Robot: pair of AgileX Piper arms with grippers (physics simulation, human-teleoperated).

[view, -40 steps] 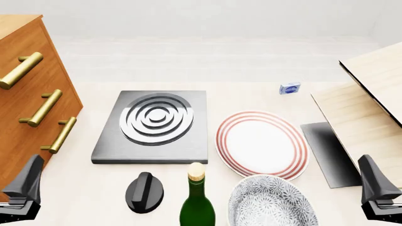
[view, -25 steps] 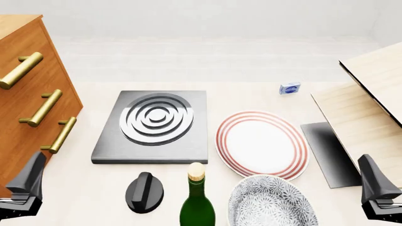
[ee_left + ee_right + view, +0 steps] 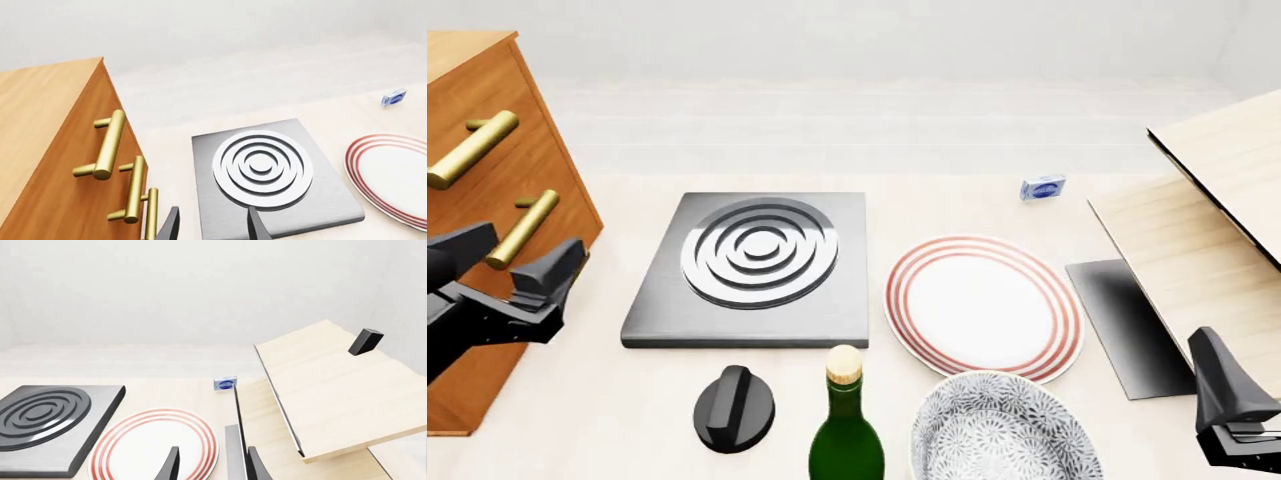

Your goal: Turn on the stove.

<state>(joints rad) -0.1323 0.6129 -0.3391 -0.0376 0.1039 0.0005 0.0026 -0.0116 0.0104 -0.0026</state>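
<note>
Approach step in hand — left hand [image 3: 510,262] spread wide, empty, at frame's left; knob [image 3: 735,407] at lower centre ungripped — descent and twist needed.

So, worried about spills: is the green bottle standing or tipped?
Upright. In the front view the green bottle stands vertical beside the knob, stopper on top.

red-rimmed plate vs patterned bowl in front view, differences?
The red-rimmed plate is flat and plain white inside red rings; the patterned bowl is deeper and covered in a grey floral print. The plate shows whole beside the stove slab; the bowl sits nearer the arms, cut by the frame edge. Both are round and empty.
</note>
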